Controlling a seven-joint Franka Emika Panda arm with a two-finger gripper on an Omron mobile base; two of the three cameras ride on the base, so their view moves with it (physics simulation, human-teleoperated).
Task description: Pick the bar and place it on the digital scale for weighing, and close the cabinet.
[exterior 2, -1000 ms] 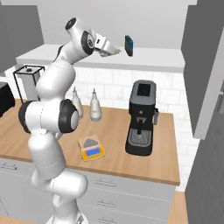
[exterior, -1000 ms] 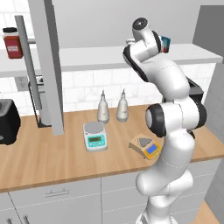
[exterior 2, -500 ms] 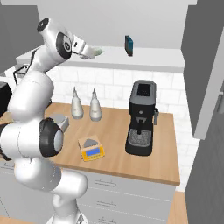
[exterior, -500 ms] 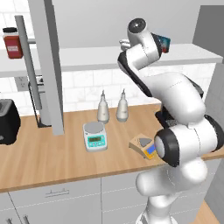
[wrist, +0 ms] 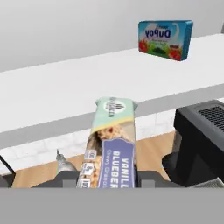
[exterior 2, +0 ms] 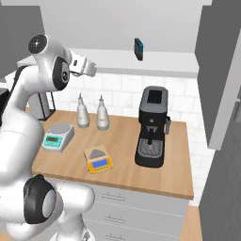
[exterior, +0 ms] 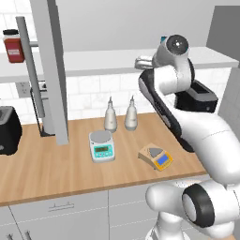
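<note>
The bar (wrist: 111, 144), in a pale mint and purple wrapper, stands upright between the fingers of my gripper (wrist: 109, 177), which is shut on it. In the base views the gripper (exterior: 142, 62) (exterior 2: 88, 69) hovers in front of the white cabinet shelf (exterior: 93, 60), high above the counter. The tan-yellow digital scale (exterior: 156, 157) (exterior 2: 98, 160) sits on the wooden counter, below and a little to the right of the hand. The cabinet's grey door (exterior: 51, 70) stands open at the left, and another grey door (exterior 2: 219, 70) hangs open at the right.
A blue box (wrist: 165, 38) (exterior 2: 138, 48) stands on the shelf. A white scale (exterior: 101, 145), two bottles (exterior: 110, 117), a black coffee machine (exterior 2: 151, 127) and a toaster (exterior: 7, 129) are on the counter. A red jar (exterior: 13, 46) sits on the shelf's left end.
The arm has drawn back from the shelf, toward its base, and down, carrying the bar away from the blue box. The jaws closed a little more on the bar.
</note>
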